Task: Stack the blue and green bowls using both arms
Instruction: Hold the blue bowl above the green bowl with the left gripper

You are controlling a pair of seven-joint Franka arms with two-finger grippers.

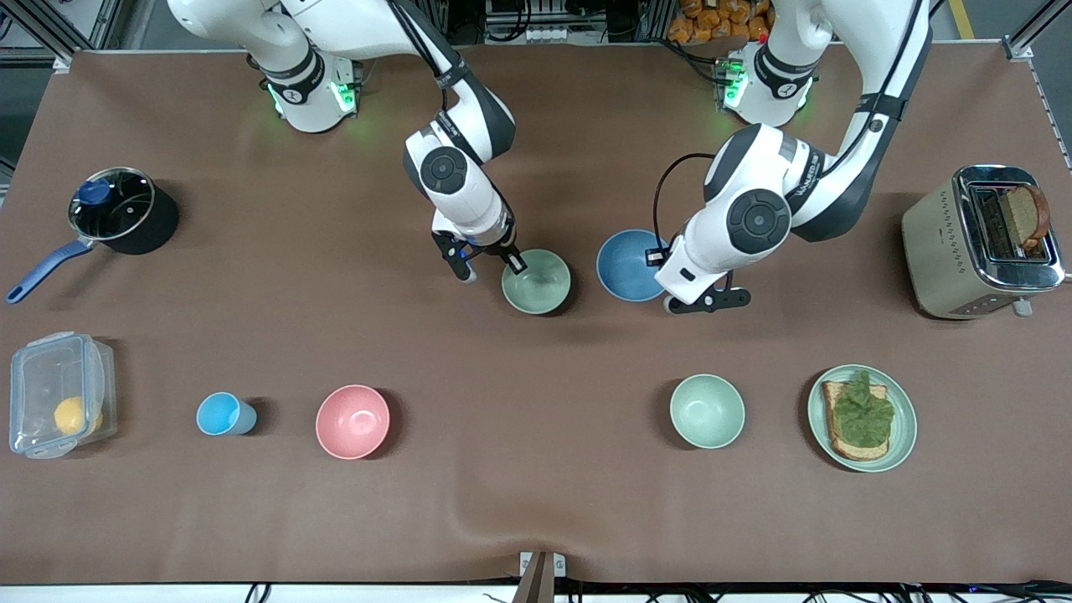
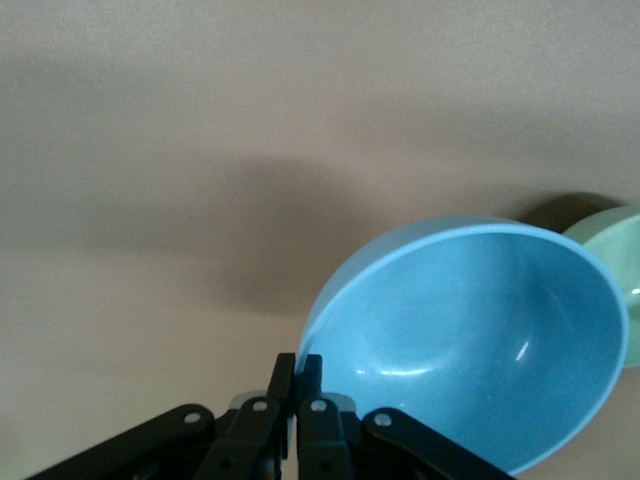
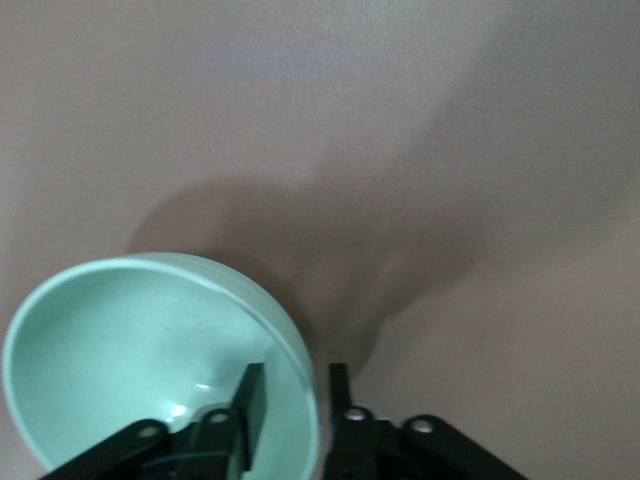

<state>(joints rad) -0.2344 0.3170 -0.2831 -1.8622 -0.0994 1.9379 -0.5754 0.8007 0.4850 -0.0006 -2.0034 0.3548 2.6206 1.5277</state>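
Both arms are over the middle of the table [image 1: 536, 519] right now, the right one low and the left one raised. The left gripper [image 2: 297, 385] has its jaws pinched tight on the rim of the blue bowl [image 1: 624, 264], and in the left wrist view that bowl [image 2: 480, 340] looks tipped up a bit, with a sliver of the green one [image 2: 615, 260] peeking in next to it.

The right gripper [image 1: 490, 266] is at the green bowl [image 1: 537, 281], one finger [image 3: 250, 400] inside the bowl [image 3: 150, 350] and the other outside the wall, jaws narrow with the rim between them. Can't really tell if they're actually squeezing it or slightly off it.

The two bowls are side by side, just apart, with the blue one held up in the air, the green one toward the right arm's end and the blue one toward the left arm's end.

Closer to the front camera there's a row of stuff: a clear container [image 1: 57, 394] with something yellow in it, a small blue cup [image 1: 222, 414], a pink bowl [image 1: 353, 421], a paler mint bowl [image 1: 707, 410] and a green plate [image 1: 904, 427] with toast. A pot [image 1: 126, 209] with a blue handle sits at the right arm's end, a toaster [image 1: 946, 251] at the left arm's end.
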